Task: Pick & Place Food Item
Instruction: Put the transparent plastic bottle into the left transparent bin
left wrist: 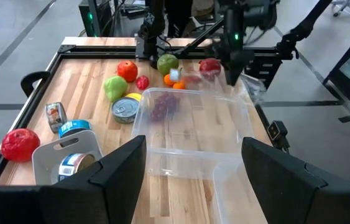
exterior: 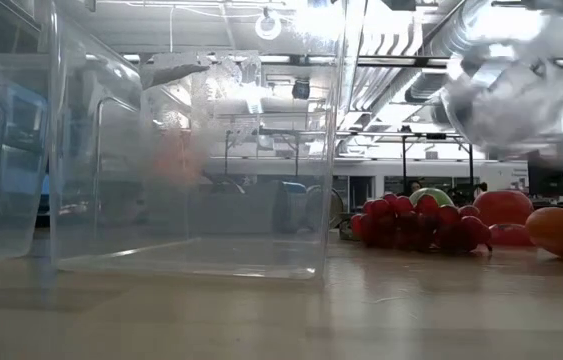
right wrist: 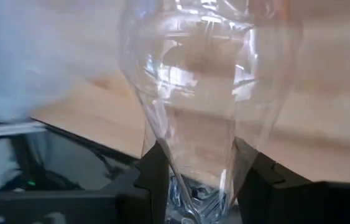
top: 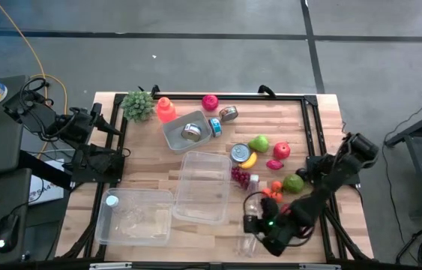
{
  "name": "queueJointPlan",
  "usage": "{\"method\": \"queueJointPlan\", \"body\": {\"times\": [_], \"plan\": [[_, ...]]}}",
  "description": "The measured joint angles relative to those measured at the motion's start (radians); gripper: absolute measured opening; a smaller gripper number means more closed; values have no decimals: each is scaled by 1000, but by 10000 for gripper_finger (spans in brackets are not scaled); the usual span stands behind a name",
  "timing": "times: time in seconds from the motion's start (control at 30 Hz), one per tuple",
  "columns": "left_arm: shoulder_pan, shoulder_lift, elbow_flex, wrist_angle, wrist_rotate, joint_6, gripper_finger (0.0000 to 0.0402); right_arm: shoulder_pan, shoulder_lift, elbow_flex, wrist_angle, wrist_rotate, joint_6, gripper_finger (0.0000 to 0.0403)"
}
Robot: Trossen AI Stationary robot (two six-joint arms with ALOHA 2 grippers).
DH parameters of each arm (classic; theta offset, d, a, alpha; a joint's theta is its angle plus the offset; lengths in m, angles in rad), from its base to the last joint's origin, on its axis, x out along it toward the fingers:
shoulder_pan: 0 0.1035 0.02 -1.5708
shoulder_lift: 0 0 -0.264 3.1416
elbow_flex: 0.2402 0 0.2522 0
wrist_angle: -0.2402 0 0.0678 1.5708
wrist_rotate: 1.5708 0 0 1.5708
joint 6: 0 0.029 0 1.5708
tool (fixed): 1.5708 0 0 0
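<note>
My right gripper (top: 255, 234) is near the table's front edge, shut on a clear plastic bottle (right wrist: 209, 74), which also shows in the low view (exterior: 521, 90) and the high view (top: 246, 244). My left gripper (left wrist: 190, 168) is open and empty at the table's left edge (top: 113, 161). An open clear bin (top: 203, 186) stands mid-table, with a second clear container (top: 136, 217) at its near left. The food lies to the right of the bin: red grapes (top: 239, 176), a banana (top: 249, 160), a green pear (top: 258, 143) and a red apple (top: 281, 151). My right gripper pinches the bottle's middle between its two fingers (right wrist: 153, 180). The bottle's wide body reaches out beyond the fingertips. In the low view the bottle hangs clear of the table top.
A grey tray (top: 184, 133) with a can stands at the back. Beside it are more cans (top: 228, 113), a red fruit (top: 210, 102), an orange bottle (top: 166, 110) and a green plant (top: 138, 105). A lime (top: 294, 183) and small orange fruits (top: 273, 190) lie close to my right arm.
</note>
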Motion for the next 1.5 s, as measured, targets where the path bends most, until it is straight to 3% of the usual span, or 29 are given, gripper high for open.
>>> {"method": "queueJointPlan", "body": {"times": [0.3, 0.57, 0.73, 0.87, 1.0, 1.1, 1.2, 1.4, 1.5], "plan": [[0, 0, 0, 94, 0, -83, 257, -3, -135, 75, 22, 233, -217, 116], [0, 11, 0, 167, 0, -90, 257, -64, -162, 217, 40, 304, -627, 115], [0, 44, 0, 244, -6, -102, 257, -143, -164, 265, 206, 324, -1004, 116], [0, 86, 0, 365, -34, -38, 257, -220, -164, 268, 350, 302, -1250, 115], [0, 135, 0, 507, -61, 30, 257, -292, -164, 268, 429, 208, -1394, 115], [9, 180, 0, 612, -101, 100, 257, -332, -164, 268, 431, 147, -1427, 115], [34, 230, 0, 703, -209, 199, 257, -365, -164, 268, 427, 103, -1456, 115], [89, 323, 0, 726, -376, 283, 257, -390, -152, 268, 428, 89, -1519, 115], [122, 371, 0, 745, -399, 282, 257, -390, -132, 269, 433, 92, -1533, 115]]}}
